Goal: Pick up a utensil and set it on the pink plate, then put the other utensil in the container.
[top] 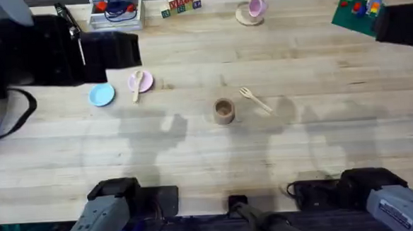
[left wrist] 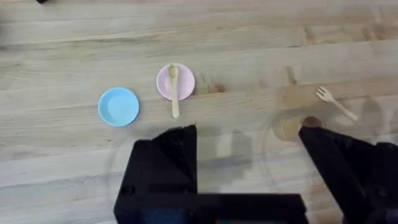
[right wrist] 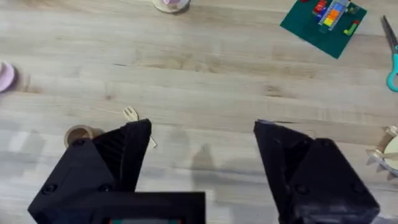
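With spoon (top: 137, 84) already across pink plate (top: 145, 82), fork (top: 255, 100) lies just right of container (top: 224, 111), handle toward my right tool (right wrist: 202, 146), nearer; both tools apart, empty.

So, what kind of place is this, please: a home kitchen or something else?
Probably a robot lab workbench, not a kitchen. Two arms are based at the edge of a bare wooden table, and the items are toy-like props: a small pink plate with a wooden spoon, alphabet blocks, and a green brick baseplate.

The left claw's finger (left wrist: 348, 168) hides part of the container (left wrist: 292, 127)
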`<control>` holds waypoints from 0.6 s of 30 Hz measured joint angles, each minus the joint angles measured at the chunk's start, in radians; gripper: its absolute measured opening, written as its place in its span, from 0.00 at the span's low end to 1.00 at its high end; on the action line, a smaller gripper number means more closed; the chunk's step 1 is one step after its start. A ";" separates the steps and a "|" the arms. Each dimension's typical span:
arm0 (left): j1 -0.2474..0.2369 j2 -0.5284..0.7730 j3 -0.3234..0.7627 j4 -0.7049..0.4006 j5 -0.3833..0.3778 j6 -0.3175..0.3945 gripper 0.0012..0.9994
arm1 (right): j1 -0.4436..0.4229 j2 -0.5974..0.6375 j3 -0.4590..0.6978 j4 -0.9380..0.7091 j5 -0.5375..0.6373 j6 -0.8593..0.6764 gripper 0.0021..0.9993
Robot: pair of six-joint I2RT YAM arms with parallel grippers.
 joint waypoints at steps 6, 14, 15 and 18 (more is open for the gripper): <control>0.000 0.002 0.003 -0.061 0.025 0.142 1.00 | 0.000 0.000 0.000 0.004 0.000 0.000 1.00; 0.000 0.002 0.003 -0.169 0.189 0.439 0.99 | 0.000 0.000 0.000 0.004 0.000 -0.015 1.00; 0.000 0.002 0.003 -0.172 0.204 0.458 0.99 | 0.000 0.000 0.000 0.004 0.000 -0.017 1.00; 0.000 0.002 0.003 -0.174 0.228 0.496 0.99 | 0.000 0.000 0.000 0.004 0.000 -0.024 1.00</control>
